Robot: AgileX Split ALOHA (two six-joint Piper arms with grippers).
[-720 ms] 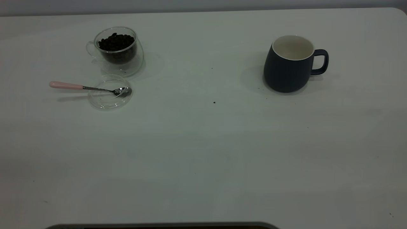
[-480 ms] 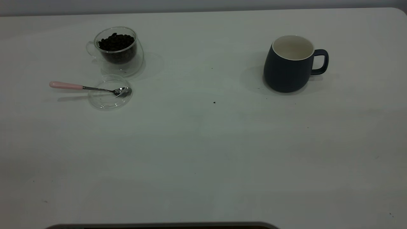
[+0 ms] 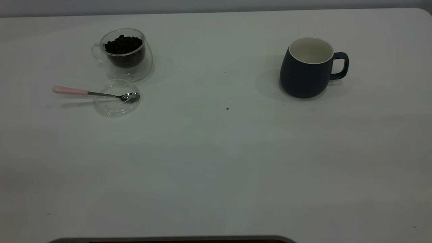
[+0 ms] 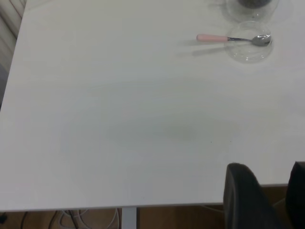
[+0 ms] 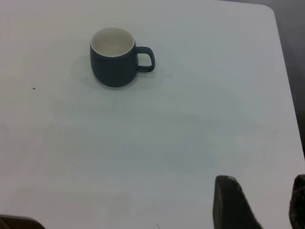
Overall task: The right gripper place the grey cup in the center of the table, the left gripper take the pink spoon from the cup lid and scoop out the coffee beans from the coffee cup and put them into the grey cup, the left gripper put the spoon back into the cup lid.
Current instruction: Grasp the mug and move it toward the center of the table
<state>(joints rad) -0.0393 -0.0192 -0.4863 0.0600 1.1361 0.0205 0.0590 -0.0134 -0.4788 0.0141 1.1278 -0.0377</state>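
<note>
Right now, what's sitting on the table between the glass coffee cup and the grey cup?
Nothing but bare table with tiny dark specks; the exterior view shows the coffee cup and grey cup far apart.

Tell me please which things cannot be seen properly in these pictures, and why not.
- Left gripper: the left wrist view's edge cuts off its two dark fingers; absent from the exterior view.
- Right gripper: the right wrist view's edge cuts it off likewise.
- Coffee cup: the left wrist view shows only its base.
- Grey cup: its inner bottom is hidden by its own wall.
- Cup lid: transparent, its rim is faint.
</note>
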